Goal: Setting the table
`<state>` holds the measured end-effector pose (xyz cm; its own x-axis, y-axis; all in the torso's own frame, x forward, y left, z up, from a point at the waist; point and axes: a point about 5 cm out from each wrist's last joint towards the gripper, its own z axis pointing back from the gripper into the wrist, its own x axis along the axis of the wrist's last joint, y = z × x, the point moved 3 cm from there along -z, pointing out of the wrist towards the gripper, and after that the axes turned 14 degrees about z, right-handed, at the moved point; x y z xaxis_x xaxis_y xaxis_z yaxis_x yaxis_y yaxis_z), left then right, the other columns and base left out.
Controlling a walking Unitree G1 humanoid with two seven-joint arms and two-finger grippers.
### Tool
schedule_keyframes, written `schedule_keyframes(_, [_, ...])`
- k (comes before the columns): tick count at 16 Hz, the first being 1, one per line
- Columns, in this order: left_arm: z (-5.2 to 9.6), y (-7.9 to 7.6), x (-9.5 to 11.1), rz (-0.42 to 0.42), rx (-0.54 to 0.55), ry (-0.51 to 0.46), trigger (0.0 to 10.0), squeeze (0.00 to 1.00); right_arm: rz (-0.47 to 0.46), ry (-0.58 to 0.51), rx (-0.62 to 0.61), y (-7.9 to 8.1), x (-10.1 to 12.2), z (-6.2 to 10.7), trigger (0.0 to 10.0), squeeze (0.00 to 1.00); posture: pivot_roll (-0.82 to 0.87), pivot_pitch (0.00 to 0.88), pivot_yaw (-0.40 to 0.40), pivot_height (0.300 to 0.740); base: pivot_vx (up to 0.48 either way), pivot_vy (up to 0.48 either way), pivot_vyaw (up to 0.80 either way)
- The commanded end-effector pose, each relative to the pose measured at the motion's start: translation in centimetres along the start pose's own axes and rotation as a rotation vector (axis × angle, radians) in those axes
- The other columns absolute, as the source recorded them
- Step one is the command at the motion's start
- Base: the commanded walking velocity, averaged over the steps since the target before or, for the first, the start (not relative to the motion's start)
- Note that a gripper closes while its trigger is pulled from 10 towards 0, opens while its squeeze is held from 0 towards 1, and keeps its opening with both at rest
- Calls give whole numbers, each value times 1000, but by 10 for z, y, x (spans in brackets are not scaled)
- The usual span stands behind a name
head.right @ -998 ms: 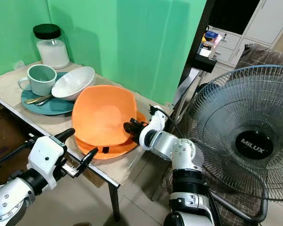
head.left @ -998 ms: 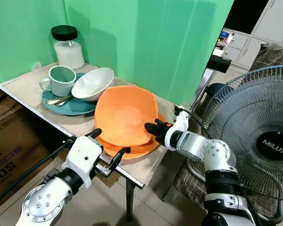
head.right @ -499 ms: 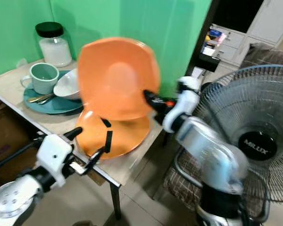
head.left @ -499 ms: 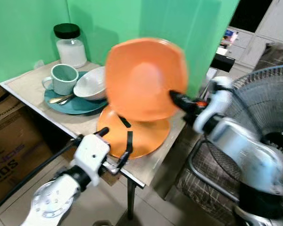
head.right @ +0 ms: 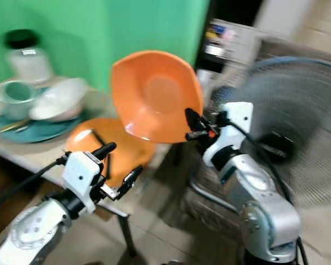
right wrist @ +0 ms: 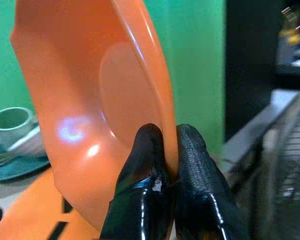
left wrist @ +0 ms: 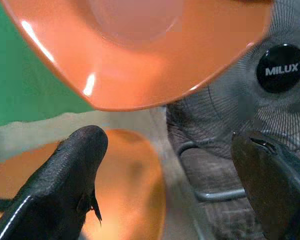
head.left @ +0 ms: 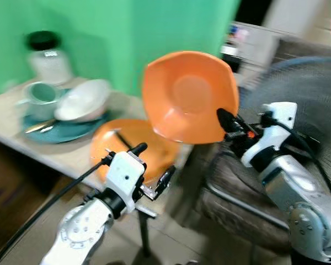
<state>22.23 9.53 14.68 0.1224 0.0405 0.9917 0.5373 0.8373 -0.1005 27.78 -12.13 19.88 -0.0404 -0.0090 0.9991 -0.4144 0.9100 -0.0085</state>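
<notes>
Gaping wide, left gripper (head.left: pixel 150 168) hovering low at the near table edge, fingers (left wrist: pixel 70 172) spread well apart and holding nothing, silver forearm trailing down toward the floor. Pointing across an orange plate (head.left: pixel 127 146) lying flat on the table (head.left: pixel 66 157), clear above its near rim; not touching it.

Starting at the far left of the tabletop: standing by the green backdrop (head.left: pixel 127 33), a glass jar (head.left: pixel 47 61) with a black lid and white contents. Sitting just in front, a teal plate (head.left: pixel 49 130) carrying a pale green mug (head.left: pixel 38 96) and a white bowl (head.left: pixel 83 100) tilted on its side, bowl leaning beside the mug. All somewhat blurred.

Moving right: lying at the table's near corner, the flat orange plate. Hanging in the air above and to the right of it, an orange bowl (head.left: pixel 188 96), tipped nearly upright with its hollow facing the camera, clear of the table.

Farther right: pinching that bowl's lower right rim, right gripper (head.left: pixel 231 126), black fingertips (right wrist: pixel 150 160) clamped tight on either side of the rim. Looming behind the right arm, a large grey fan (left wrist: pixel 282 70) marked MILUX, with a patterned chair seat (head.left: pixel 237 193) below it.
</notes>
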Motion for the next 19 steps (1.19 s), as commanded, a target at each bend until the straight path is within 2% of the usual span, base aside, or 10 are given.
schedule_keyframes(1, [1,6,-1,10,50,2,10000,0,23,-51,24,7,8,1,10000,0,80,2,-59,740,0,0,-769])
schedule_keyframes(3, [3,0,4,20,43,-17,10000,0,25,-52,44,13,3,1,10000,0,96,2,-77,740,0,0,-775])
schedule_keyframes(7, [9,2,4,14,75,-17,10000,0,11,-51,24,12,-1,-6,10000,0,110,16,-82,740,0,0,-777])
schedule_keyframes(8, [10,5,6,4,86,-24,10000,0,10,-53,16,12,-2,-7,10000,0,114,20,-86,740,0,0,-775])
schedule_keyframes(9, [13,13,8,12,144,-38,10000,0,4,-47,5,11,-3,-7,10000,0,108,26,-73,740,0,0,-781])
schedule_keyframes(10, [13,14,8,12,151,-39,10000,0,5,-46,4,10,-4,-7,10000,0,108,26,-73,740,0,0,-781])
schedule_keyframes(11, [12,11,11,15,125,-46,10000,0,-2,-44,-1,9,-4,-6,10000,0,106,25,-77,740,0,0,-781])
schedule_keyframes(13, [14,16,13,9,148,-59,10000,0,-20,-29,-27,4,-9,-2,10000,0,104,20,-70,740,0,0,-781])
schedule_keyframes(16, [7,17,19,8,120,-75,10000,0,-44,-10,-73,-1,-17,10,10000,0,87,17,-21,740,0,0,-781])
schedule_keyframes(19, [6,28,17,7,157,-66,10000,0,-49,-7,-102,0,-19,17,10000,0,65,16,31,740,0,0,-781])
